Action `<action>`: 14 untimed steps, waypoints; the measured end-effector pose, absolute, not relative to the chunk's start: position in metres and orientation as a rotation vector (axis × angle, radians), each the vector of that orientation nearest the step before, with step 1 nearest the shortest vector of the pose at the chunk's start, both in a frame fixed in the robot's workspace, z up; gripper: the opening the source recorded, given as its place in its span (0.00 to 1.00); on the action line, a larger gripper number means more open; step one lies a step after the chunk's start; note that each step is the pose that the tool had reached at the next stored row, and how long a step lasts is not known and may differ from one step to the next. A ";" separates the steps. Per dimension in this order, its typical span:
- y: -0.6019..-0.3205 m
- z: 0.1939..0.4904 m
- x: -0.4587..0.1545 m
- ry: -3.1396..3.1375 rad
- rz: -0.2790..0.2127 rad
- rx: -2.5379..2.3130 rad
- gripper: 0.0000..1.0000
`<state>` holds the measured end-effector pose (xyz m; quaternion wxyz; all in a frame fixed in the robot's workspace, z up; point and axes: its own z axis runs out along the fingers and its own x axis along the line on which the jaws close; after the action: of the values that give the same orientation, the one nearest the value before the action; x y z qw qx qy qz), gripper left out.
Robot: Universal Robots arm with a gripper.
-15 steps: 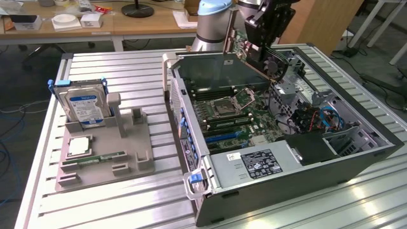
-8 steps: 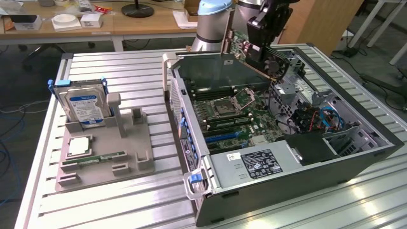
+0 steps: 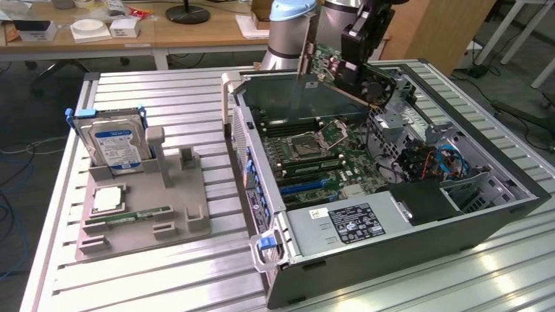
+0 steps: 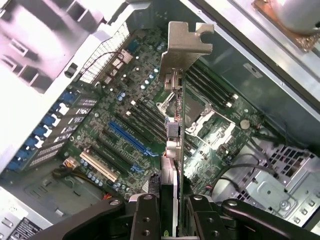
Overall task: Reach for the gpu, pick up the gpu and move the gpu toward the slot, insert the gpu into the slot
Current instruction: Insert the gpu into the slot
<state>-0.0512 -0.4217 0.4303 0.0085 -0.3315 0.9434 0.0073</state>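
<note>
Wrist view: the pincer point(image 4: 172, 212) is pinching the gpu point(image 4: 172, 85), one finger pressed on each face. The card juts away from it edge-on, with its pale metal bracket at the far end. Below the card and well apart from it lies the motherboard point(image 4: 125, 100) with its long blue slot point(image 4: 129, 138) (I cannot tell which socket is meant for the card). In the exterior view, the card hangs tilted above the open computer case point(image 3: 485, 214), which rests on the table point(image 3: 156, 273). The carry seems to be in hand and insertion is not yet done. Seating would call for squaring the card's lower edge over its socket.
</note>
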 end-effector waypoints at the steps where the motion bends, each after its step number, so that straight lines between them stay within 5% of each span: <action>1: -0.422 0.430 -0.051 2.941 0.023 -1.055 0.27; 14: -0.422 0.429 -0.053 2.852 0.025 -1.280 0.27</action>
<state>-0.0532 -0.4221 0.4291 0.0079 -0.4094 0.9123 0.0080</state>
